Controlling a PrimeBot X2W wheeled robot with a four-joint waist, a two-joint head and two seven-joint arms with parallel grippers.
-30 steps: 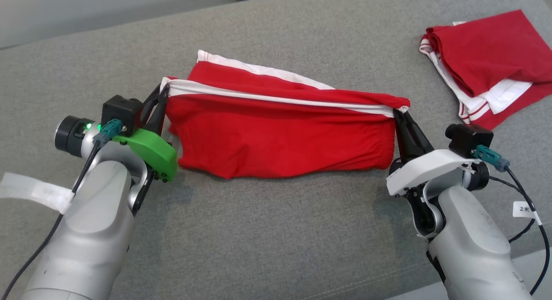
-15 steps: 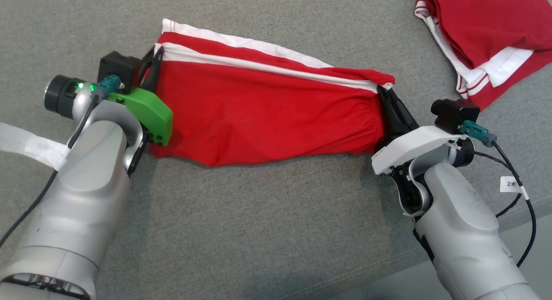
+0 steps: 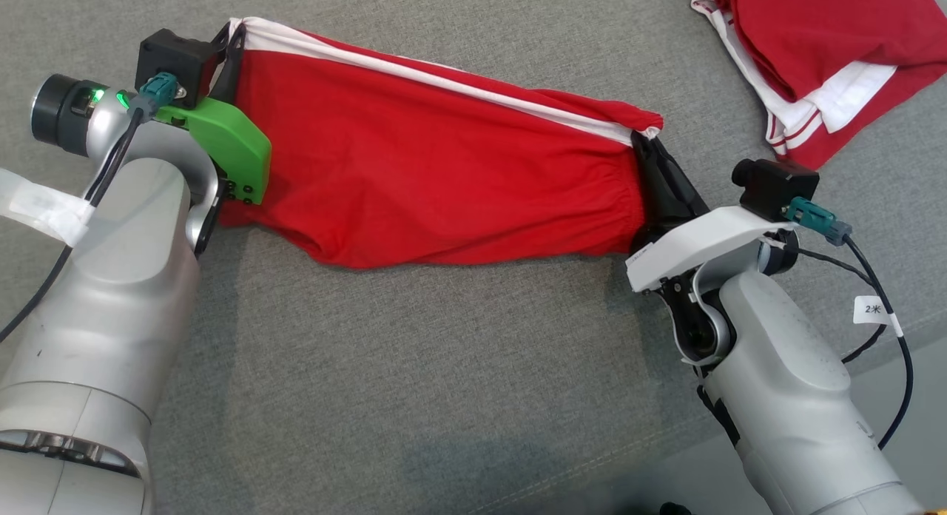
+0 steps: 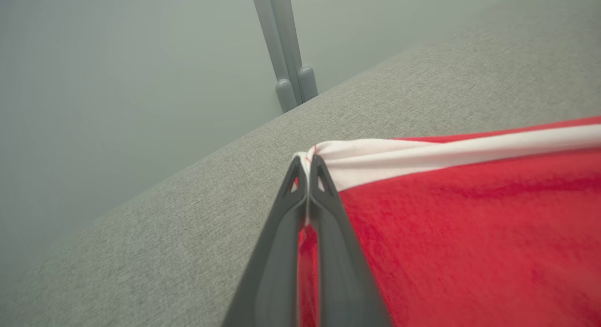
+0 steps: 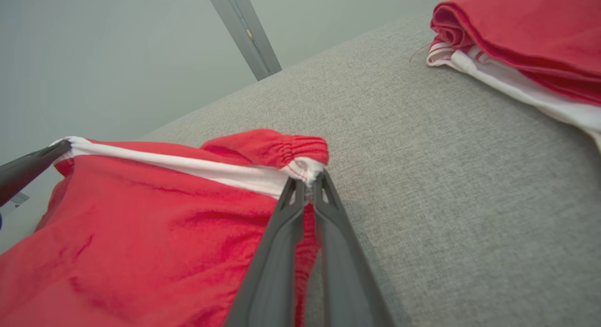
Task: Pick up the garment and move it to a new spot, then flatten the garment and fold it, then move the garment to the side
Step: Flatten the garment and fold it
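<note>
The garment [image 3: 436, 167] is red with a white band along its top edge and hangs stretched between my two grippers above the grey cushion [image 3: 444, 367]. My left gripper [image 3: 231, 41] is shut on its upper left corner, and the left wrist view shows the white band [image 4: 422, 155] pinched at that gripper's [image 4: 307, 165] tips. My right gripper [image 3: 642, 139] is shut on the gathered right corner; in the right wrist view the garment [image 5: 141, 233] bunches at my right gripper's [image 5: 307, 179] tips.
A second folded red and white garment [image 3: 821, 49] lies at the cushion's far right, its stack [image 5: 526, 50] also showing in the right wrist view. A grey wall and a metal post [image 4: 286, 54] stand behind the cushion. The cushion's front edge runs near my right forearm [image 3: 792, 396].
Both grippers have carried the stretched garment farther away over the cushion, the left end more than the right. The head camera has tilted, so the whole view has shifted.
</note>
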